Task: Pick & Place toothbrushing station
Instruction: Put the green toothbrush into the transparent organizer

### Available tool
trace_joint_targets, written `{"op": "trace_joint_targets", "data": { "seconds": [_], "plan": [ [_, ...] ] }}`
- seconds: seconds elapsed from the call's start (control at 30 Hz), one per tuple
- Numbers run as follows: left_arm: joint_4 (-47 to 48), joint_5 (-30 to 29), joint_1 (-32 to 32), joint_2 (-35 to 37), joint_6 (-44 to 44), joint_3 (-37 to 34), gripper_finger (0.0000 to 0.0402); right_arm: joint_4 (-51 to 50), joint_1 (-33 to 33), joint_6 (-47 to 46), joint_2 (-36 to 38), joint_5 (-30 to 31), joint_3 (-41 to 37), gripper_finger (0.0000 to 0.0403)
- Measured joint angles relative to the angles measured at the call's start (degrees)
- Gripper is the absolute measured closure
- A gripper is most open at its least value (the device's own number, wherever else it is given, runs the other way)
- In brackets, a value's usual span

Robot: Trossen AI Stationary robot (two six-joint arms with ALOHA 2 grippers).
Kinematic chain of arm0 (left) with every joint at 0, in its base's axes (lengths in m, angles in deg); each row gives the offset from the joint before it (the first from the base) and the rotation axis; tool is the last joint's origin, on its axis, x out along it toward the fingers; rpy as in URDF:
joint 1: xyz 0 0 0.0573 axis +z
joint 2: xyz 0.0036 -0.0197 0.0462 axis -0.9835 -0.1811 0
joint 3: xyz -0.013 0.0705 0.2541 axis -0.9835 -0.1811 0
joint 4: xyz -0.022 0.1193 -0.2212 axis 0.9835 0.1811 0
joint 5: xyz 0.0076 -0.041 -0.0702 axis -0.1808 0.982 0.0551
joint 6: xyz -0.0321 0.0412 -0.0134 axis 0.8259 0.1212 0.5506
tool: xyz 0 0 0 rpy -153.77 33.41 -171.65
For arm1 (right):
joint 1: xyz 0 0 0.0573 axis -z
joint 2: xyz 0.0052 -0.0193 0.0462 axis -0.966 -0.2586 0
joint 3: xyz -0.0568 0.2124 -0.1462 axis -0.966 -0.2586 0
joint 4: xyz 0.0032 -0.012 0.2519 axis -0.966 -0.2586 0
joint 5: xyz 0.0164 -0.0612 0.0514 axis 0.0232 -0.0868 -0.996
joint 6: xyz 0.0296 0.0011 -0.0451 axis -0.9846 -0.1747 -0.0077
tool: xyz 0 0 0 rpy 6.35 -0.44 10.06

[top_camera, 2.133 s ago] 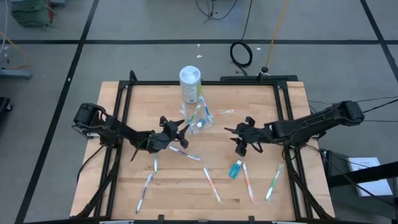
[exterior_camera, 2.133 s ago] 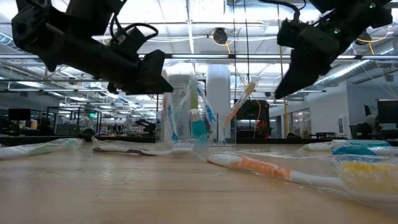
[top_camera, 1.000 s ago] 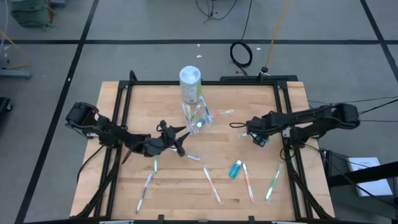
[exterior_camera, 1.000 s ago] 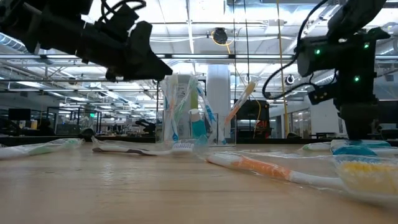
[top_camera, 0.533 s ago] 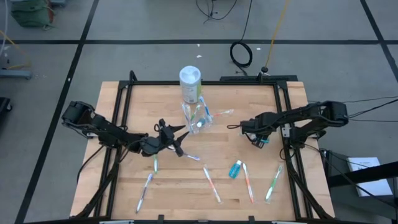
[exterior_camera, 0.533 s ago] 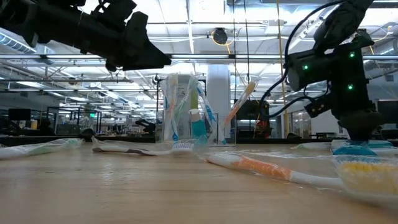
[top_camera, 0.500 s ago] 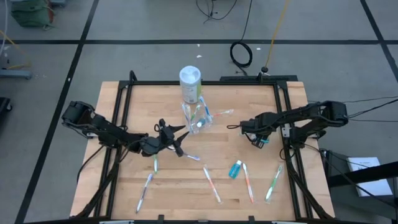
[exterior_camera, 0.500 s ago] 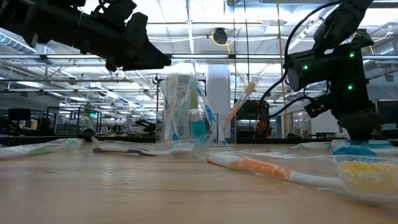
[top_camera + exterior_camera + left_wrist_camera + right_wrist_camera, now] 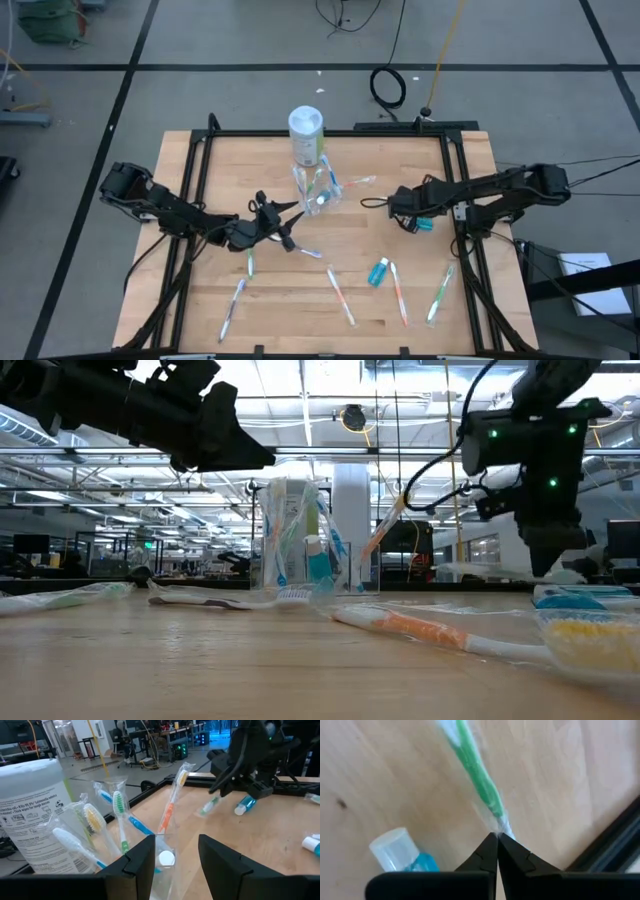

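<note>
Where visible: perhaps six loose toothbrushes (image 9: 341,297), two toothpaste tubes (image 9: 378,271).

White canister (image 9: 306,134) with green label upright on wood surface (image 9: 250,310). Black cable coil (image 9: 388,86) on floor beyond.

Green-handled wrapped toothbrush (image 9: 479,779): wrapper end pinched between the closed jaws, handle extending away beyond them. Teal white-capped toothpaste tube (image 9: 402,854): lying beside the jaws.
</note>
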Motion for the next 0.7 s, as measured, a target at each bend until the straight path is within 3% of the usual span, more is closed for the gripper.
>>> {"op": "trace_joint_targets", "data": {
  "seconds": [0.17, 0.37, 0.5, 0.6, 0.7],
  "plan": [
    [-0.13, -0.01, 0.0, 0.0, 1.15, 0.0, 0.0247, 0.33, -4.54, 5.07, 0.48, 1.93, 5.33, 0.0402],
    [-0.13, 0.0, 0.0, 0.0, 3.09, 0.0, 0.0247, 3.04, -12.45, 14.82, 0.54, 10.35, 13.71, 0.0402],
    [-0.18, 0.0, 0.0, 0.0, 3.24, 0.0, 0.0247, 6.59, -18.04, 31.08, -1.19, 13.39, 18.33, 0.0402],
    [-0.2, 0.0, 0.0, -0.02, 3.24, 0.0, 0.0247, 13.52, -21.93, 43.85, -3.73, 22.29, 20.99, 0.0402],
    [-0.2, 0.0, 0.0, -0.02, 3.24, 0.0, 0.0247, 24.05, -24.01, 62.68, -7.03, 33.0, 22.44, 0.0403]
  ]
}}
